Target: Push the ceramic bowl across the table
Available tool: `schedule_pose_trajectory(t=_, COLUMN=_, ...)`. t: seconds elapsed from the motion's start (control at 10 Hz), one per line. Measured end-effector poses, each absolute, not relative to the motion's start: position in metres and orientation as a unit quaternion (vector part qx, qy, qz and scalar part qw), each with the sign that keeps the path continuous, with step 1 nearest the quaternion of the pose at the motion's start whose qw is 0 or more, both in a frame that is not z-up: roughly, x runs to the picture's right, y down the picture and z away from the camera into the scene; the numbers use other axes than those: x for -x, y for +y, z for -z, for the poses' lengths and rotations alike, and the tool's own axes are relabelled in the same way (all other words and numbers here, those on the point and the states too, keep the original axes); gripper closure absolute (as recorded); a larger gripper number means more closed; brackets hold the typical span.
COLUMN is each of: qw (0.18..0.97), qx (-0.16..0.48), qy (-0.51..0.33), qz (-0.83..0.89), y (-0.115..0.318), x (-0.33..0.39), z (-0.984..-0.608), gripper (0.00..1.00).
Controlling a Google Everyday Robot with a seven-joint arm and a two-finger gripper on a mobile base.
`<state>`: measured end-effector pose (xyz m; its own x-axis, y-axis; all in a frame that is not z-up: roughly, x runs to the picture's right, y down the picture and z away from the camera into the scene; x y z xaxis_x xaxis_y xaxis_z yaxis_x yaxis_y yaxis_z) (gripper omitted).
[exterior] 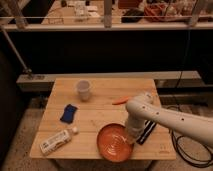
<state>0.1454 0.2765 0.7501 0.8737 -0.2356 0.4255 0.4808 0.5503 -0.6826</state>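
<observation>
The ceramic bowl (114,142), wide, shallow and orange-red with faint rings inside, sits near the front edge of the light wooden table (105,117). My white arm comes in from the right and bends down to the bowl's right rim. My gripper (131,137) points downward at that rim, right beside or touching the bowl. The arm's wrist hides part of the rim.
A small whitish cup (83,90) stands at the back left. A blue cloth-like object (69,113) lies mid-left. A bottle (58,140) lies on its side at the front left. An orange carrot-like item (120,101) and a black object (146,132) lie at the right. Cables (187,150) lie on the floor.
</observation>
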Motion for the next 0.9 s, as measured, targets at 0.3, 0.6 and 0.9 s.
schedule_pose_trajectory(t=0.3, qw=0.868, qx=0.427, qy=-0.144, qz=0.211, y=0.2762, x=-0.1493, z=-0.7515, gripper=0.99)
schedule_pose_trajectory(t=0.6, qw=0.866, qx=0.427, qy=-0.145, qz=0.214, y=0.2762, x=-0.1522, z=-0.7523, gripper=0.99)
schedule_pose_trajectory(t=0.9, qw=0.866, qx=0.426, qy=-0.144, qz=0.218, y=0.2752, x=-0.1565, z=-0.7534, gripper=0.99)
